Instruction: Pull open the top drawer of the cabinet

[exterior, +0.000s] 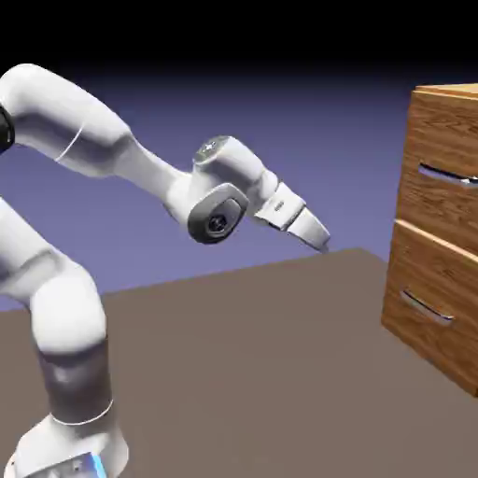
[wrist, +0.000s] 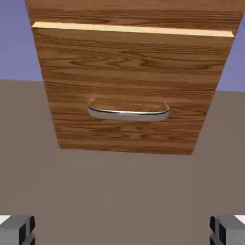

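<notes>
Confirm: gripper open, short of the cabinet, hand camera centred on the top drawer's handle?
Wrong drawer. The hand view centres on the lower drawer's handle; the top drawer only shows above the seam. The rest holds: the gripper is open and short of the cabinet, per the exterior view.

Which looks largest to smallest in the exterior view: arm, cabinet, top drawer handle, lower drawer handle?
1. arm
2. cabinet, cropped by the frame edge
3. top drawer handle and lower drawer handle: too alike to rank
</notes>
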Controlling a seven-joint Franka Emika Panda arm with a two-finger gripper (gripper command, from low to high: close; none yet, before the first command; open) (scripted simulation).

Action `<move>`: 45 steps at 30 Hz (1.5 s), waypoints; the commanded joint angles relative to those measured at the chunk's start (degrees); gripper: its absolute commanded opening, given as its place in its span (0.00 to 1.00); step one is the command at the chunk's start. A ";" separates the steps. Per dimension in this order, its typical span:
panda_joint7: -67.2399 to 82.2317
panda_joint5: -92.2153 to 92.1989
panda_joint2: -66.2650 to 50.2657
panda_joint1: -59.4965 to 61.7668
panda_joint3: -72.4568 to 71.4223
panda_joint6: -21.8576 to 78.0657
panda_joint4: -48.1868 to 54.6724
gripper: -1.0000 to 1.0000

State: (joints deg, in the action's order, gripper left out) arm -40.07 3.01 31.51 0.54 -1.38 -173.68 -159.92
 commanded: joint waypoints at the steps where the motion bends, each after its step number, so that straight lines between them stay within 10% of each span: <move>1: 1.98 2.50 -0.96 1.02 -1.15 0.27 0.90 1.00; 45: 89.19 112.13 -43.03 45.87 -51.64 12.13 40.51 1.00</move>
State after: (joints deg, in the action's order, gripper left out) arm 49.12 115.14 -11.52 46.41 -53.02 -161.56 -119.41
